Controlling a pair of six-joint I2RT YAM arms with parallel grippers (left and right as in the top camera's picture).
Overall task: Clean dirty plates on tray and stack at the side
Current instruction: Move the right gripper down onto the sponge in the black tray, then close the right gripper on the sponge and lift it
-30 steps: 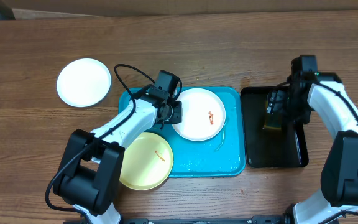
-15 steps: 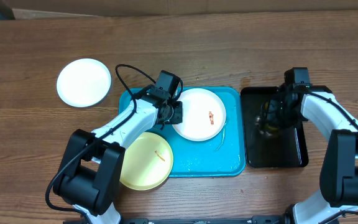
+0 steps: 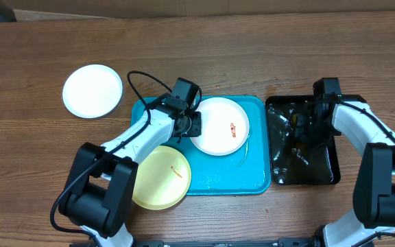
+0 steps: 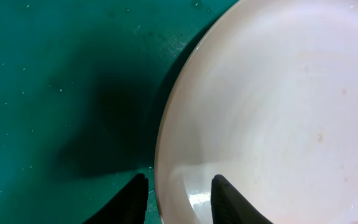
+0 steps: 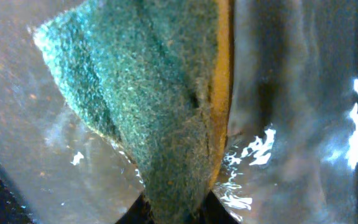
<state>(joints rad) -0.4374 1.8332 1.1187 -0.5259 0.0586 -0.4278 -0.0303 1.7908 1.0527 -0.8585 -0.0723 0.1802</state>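
Clearances, overhead view. Open desk (image 3: pixel 252 62) is lying along the far side and around the outlying white plate (image 3: pixel 92 90). The left arm (image 3: pixel 142 137) is slanting over the left edge of the tray (image 3: pixel 218 177) and part of the yellow-green plate (image 3: pixel 162 180). The left gripper (image 3: pixel 188 127), jaws astride, is occupying the left rim of the centre white plate (image 3: pixel 221 127). The tray's near-right floor is lying bare. The right arm (image 3: pixel 362 120) is overhanging the black tray (image 3: pixel 324 168). The gap between the two trays appears narrow.
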